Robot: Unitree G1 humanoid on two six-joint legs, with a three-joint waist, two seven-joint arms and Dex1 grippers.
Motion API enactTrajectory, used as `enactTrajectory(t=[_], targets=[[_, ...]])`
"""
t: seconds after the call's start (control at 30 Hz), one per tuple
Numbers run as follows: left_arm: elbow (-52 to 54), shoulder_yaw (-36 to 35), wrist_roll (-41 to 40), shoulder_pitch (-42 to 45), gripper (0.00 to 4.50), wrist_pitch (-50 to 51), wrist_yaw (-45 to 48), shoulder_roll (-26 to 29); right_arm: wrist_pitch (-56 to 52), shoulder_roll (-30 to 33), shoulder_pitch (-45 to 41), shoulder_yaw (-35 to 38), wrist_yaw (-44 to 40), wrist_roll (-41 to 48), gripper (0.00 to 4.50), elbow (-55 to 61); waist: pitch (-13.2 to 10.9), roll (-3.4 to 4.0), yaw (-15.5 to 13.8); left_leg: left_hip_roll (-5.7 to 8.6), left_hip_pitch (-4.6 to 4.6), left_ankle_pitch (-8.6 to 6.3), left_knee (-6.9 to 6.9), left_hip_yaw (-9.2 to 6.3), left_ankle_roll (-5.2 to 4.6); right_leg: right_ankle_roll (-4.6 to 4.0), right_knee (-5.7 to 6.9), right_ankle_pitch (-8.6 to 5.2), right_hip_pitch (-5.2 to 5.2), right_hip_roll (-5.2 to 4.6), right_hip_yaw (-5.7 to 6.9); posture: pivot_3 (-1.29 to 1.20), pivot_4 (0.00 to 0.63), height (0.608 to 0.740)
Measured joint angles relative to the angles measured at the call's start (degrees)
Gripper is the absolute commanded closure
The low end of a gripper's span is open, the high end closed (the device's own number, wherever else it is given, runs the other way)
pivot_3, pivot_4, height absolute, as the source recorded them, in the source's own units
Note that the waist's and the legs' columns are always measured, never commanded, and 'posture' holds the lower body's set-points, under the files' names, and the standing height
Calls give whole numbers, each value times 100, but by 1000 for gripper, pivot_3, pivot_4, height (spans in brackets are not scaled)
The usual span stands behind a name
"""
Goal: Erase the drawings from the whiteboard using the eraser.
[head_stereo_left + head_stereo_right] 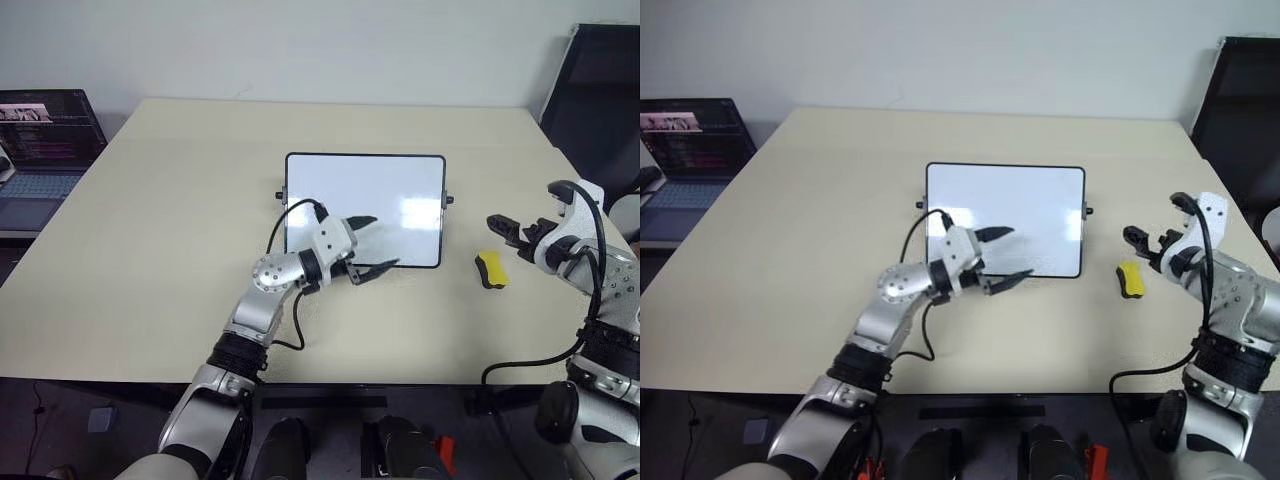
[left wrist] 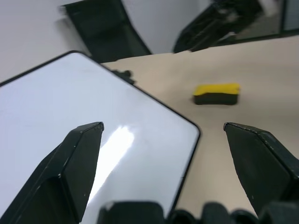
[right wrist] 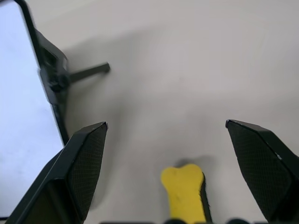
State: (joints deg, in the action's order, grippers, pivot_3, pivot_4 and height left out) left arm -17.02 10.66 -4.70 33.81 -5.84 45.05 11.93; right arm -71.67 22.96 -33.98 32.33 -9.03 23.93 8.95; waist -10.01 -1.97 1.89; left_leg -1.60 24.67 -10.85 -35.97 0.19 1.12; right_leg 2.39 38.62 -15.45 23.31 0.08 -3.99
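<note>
I see the glossy white black-framed whiteboard (image 1: pixel 365 205) mid-frame on the beige surface (image 1: pixel 150 250), apparently wiped clean. The small yellow, black-bottomed eraser (image 1: pixel 490 269) lies right of it. Left tool (image 1: pixel 372 244) over the board's lower edge and right tool (image 1: pixel 512 232) above the eraser gape, empty.

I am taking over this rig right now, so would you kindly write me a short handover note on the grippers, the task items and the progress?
Left gripper: open and empty, over the near edge of the whiteboard.
Right gripper: open and empty, above the table near the eraser.
Eraser: lying on the table to the right of the whiteboard, apart from it, not held.
Whiteboard: lies on the table at its middle; its visible surface looks clean, with glare only.
Done: no drawings visible, so erasing looks complete and the eraser is set down.
Left: check the part of the board hidden under the left gripper.
</note>
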Motion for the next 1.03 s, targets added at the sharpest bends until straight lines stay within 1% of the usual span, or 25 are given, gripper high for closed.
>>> enactTrajectory(t=[0.17, 0.3, 0.4, 0.5, 0.57, 0.7, 0.8, 1.03], targets=[[129, -476, 29, -60, 0, 393, -712, 188, 767, -97, 466, -73, 247, -171, 57, 528, 0, 0, -1, 0, 0, 0, -1, 1, 0, 1, 1, 0, 0, -1, 0, 0, 150, 740], [292, -862, 128, -164, 0, 546, -1452, 302, 1766, -145, 1025, -124, 463, -531, 57, 871, 0, 0, -3, 0, 1, 0, 2, 0, 0, 2, -2, -1, 2, -1, 0, 0, 150, 740], [553, -1326, 177, -480, 0, 583, -2043, 458, 2857, -210, 1761, -220, 619, -982, 57, 1111, 0, 1, 9, -4, 1, -2, 7, 2, 2, 2, -2, -1, 3, -3, -2, 0, 150, 740], [754, -1544, 328, -785, 0, 650, -2530, 490, 3662, -345, 2241, -385, 689, -1305, 57, 1101, 0, 0, 7, -1, 0, -2, 2, 3, 2, 3, 1, 0, 2, -6, -1, 0, 150, 740], [956, -1598, 460, -1026, 0, 673, -2848, 510, 4024, -604, 2486, -441, 776, -1377, 57, 1095, 1, 0, 5, -3, -2, -1, 0, 3, 2, 3, 3, 0, 0, -6, -1, 0, 150, 740], [1279, -2066, 622, -1466, 0, 778, -3561, 594, 4377, -901, 2970, -428, 949, -1438, 57, 1086, 1, 1, 4, -6, -8, -1, 0, 6, 2, 1, 9, -1, 1, -8, -4, 0, 150, 740], [1404, -2429, 689, -1743, 0, 995, -3973, 604, 4424, -1025, 3246, -426, 1030, -1433, 57, 1092, 1, 2, -4, -5, -11, -1, 0, 6, 2, 0, 9, -1, -1, -10, -3, 0, 150, 740], [1718, -2330, 678, -2090, 0, 1239, -4055, 459, 4426, -950, 3352, -426, 1018, -1415, 57, 1134, 2, 0, -11, -2, -11, -1, -4, 9, 2, 0, 8, -1, -4, -14, -2, 0, 150, 740]])
